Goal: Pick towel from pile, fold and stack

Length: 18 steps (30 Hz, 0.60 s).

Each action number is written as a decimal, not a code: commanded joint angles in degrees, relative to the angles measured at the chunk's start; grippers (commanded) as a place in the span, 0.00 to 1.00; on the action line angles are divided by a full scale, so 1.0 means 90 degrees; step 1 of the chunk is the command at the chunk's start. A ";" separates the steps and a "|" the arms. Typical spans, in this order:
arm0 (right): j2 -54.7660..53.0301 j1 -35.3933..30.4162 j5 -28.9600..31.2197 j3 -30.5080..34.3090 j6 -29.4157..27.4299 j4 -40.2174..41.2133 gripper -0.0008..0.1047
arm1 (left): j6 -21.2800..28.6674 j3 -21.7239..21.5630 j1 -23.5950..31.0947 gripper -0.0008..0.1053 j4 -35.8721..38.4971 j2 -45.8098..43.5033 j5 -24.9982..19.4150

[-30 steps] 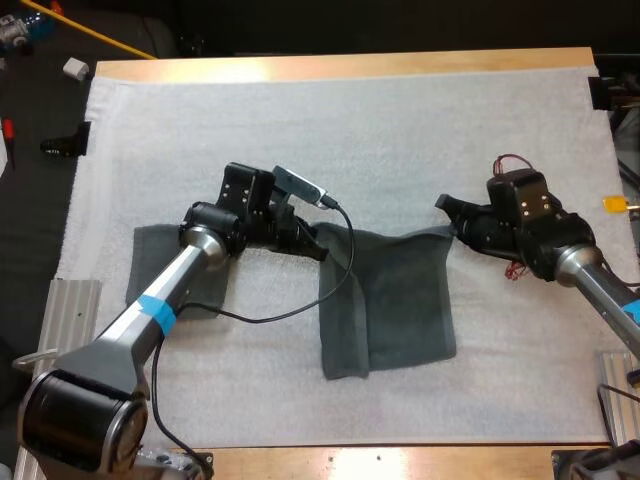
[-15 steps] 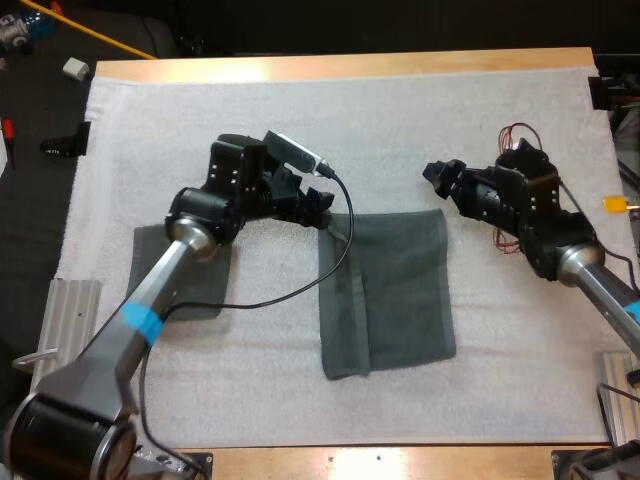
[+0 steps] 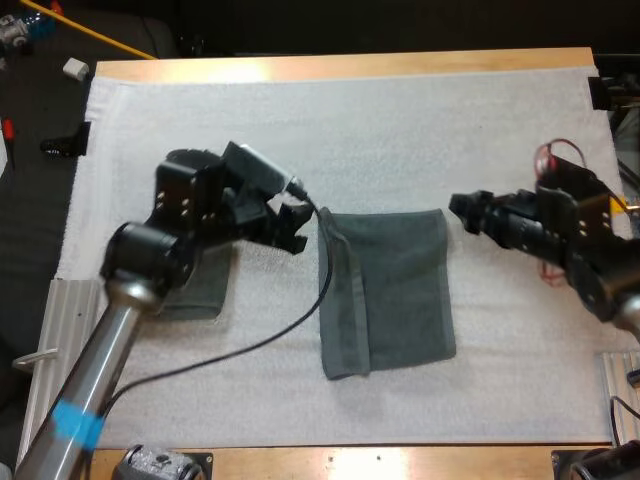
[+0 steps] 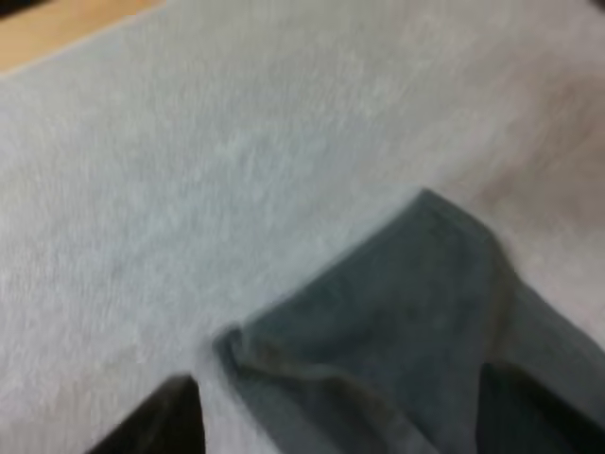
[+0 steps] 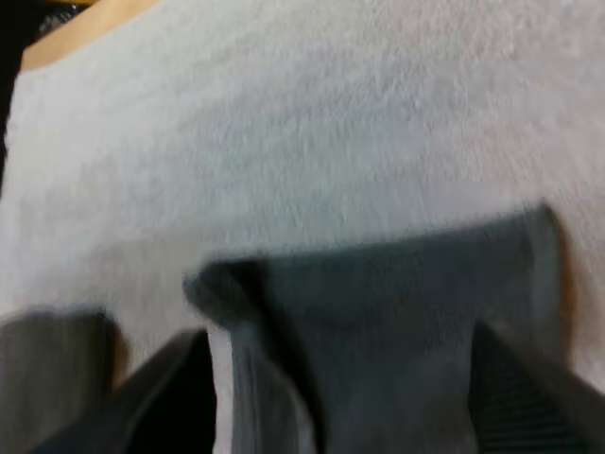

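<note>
A dark grey-green towel (image 3: 385,290) lies folded flat in the middle of the white mat, with a doubled strip along its left edge. My left gripper (image 3: 296,226) hovers just left of its far left corner, open, with nothing between the fingers. My right gripper (image 3: 468,211) is open too and stands clear of the far right corner. In the left wrist view the towel's corner (image 4: 406,322) lies on the mat beyond my spread fingers (image 4: 165,421). In the right wrist view the towel's far edge (image 5: 378,312) lies between and beyond my parted fingers (image 5: 515,388).
A second dark towel (image 3: 198,287) lies on the mat at the left, partly under my left arm. The white mat (image 3: 400,130) stretches bare beyond the towels. Metal rails (image 3: 60,310) sit at the table's left and right edges.
Both grippers opened and let go of the towel's far corners, and it now lies flat. Both arms rose.
</note>
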 commanded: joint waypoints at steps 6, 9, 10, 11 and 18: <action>-0.1424 0.0026 0.0093 -0.0029 -0.0455 0.2162 0.54 | -0.0223 -0.0024 -0.0017 0.57 0.1501 -0.1437 -0.0049; -0.1864 0.0037 0.0104 -0.0038 -0.0488 0.2650 0.54 | -0.0251 -0.0042 -0.0020 0.57 0.2026 -0.1858 -0.0043; -0.2005 0.0038 0.0101 -0.0041 -0.0501 0.2808 0.54 | -0.0256 -0.0042 -0.0019 0.57 0.2190 -0.1979 -0.0046; -0.2131 0.0039 0.0107 -0.0045 -0.0510 0.2961 0.54 | -0.0266 -0.0043 -0.0017 0.57 0.2338 -0.2094 -0.0054; -0.2589 0.0001 0.0038 -0.0054 -0.0704 0.3646 0.54 | -0.0278 -0.0041 -0.0018 0.57 0.2972 -0.2575 -0.0046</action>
